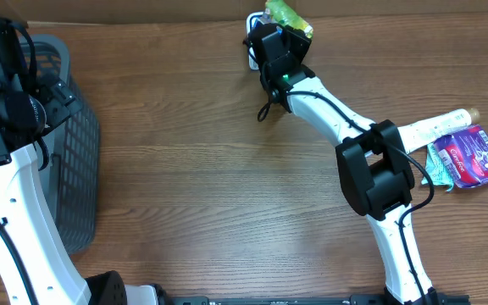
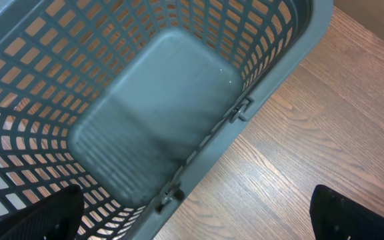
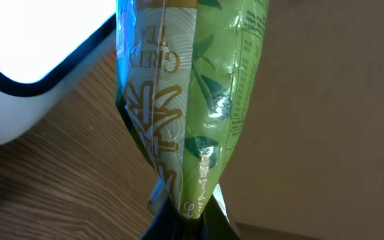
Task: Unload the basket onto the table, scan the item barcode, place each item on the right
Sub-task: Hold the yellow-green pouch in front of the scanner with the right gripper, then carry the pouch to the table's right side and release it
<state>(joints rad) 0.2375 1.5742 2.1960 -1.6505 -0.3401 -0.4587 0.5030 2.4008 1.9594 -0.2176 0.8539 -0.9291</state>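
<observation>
right claw — clamped on green tea packet, far edge of bench | left claw — spread wide, empty, above grey basket

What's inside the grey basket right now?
Nothing visible: the basket shows a bare floor and mesh walls in the left wrist view. A finger of the open left pincer covers one near corner, and the far rim is partly out of frame.

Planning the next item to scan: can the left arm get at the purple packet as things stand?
Probably not. The left gripper hovers over the basket at the far left; the purple packet lies at the far right, beyond the right arm.
</observation>
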